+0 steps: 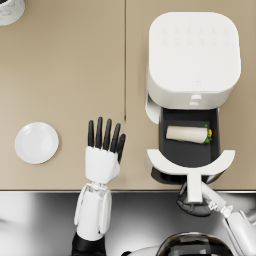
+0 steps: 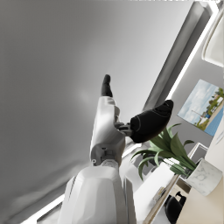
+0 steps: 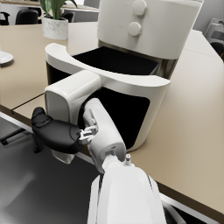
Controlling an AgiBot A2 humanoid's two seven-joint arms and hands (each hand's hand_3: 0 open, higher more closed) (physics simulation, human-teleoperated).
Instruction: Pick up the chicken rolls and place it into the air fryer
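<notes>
The tabletop [image 1: 65, 75] carries the air fryer [image 1: 192, 55] at upper right, its drawer [image 1: 190, 145] pulled out below it. The roll [image 1: 187, 134] already lies inside the drawer, so the placing looks done; shutting the drawer may remain. The left hand [image 1: 102, 150] hovers spread and empty at centre. The right hand [image 1: 192, 200] grips the drawer handle [image 1: 195, 187] at lower right.
</notes>
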